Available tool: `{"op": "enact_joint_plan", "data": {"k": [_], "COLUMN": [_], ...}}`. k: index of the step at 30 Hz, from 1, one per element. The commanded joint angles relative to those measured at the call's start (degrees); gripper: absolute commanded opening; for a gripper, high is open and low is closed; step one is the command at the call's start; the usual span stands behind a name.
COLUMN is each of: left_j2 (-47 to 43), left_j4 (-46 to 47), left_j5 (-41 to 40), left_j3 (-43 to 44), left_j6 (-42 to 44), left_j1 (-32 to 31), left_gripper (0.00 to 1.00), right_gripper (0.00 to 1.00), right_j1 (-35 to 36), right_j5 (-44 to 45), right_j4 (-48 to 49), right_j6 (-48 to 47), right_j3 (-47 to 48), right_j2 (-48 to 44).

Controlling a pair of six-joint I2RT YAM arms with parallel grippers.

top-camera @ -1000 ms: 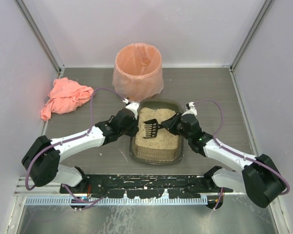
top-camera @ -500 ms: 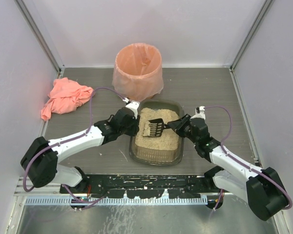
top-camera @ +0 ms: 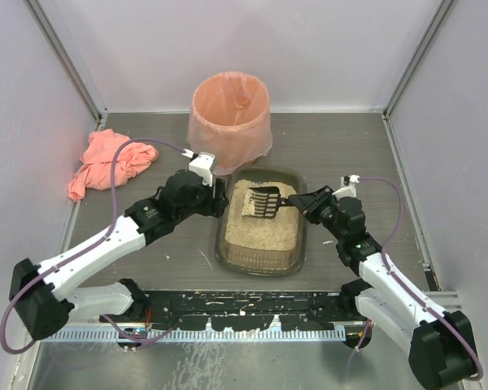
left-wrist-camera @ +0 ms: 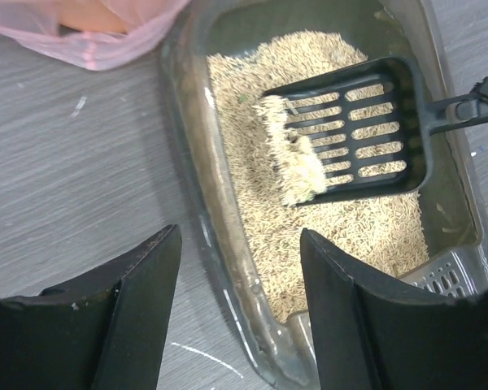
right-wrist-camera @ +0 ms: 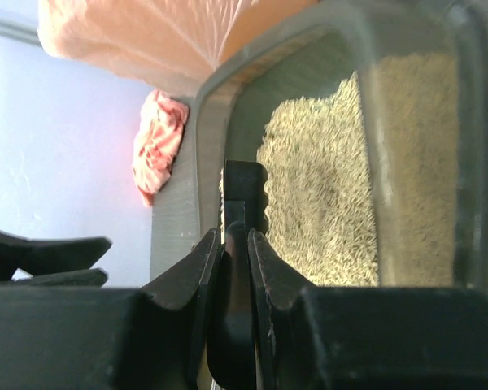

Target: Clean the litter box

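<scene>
Hold scoop [top-camera: 263, 203] level in the clamped right gripper [top-camera: 302, 202], sift over the litter box [top-camera: 259, 266], then carry to the far bin [top-camera: 228, 134]; leave left gripper [top-camera: 217, 200] open.

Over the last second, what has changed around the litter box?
The right fingers, shut on the scoop handle throughout, drew back to the right and carried the scoop toward the far end of the litter box, some litter on it. The left fingers opened, let go of the box's rim and shifted slightly left, away from the box. Nothing was picked up. Box, bin and pink cloth stayed put.
</scene>
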Motion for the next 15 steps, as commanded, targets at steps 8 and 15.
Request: {"op": "enact_joint_plan", "data": {"k": [8, 15], "left_j2": [-17.0, -22.5], "left_j4": [-14.2, -18.3], "left_j5": [-10.0, -16.3], "left_j3": [5.1, 3.9], "left_j6": [7.9, 11.3], "left_j1": [1.5, 1.5], "left_gripper": [0.68, 0.74], "right_gripper": [0.01, 0.01], "right_j1": [-21.7, -23.6], "right_j5": [-29.3, -34.0], "right_j4": [17.3, 25.8], "right_j6": [8.7, 13.9], "right_j3": [-5.3, -8.1], "right_j2": [2.9, 4.9]}}
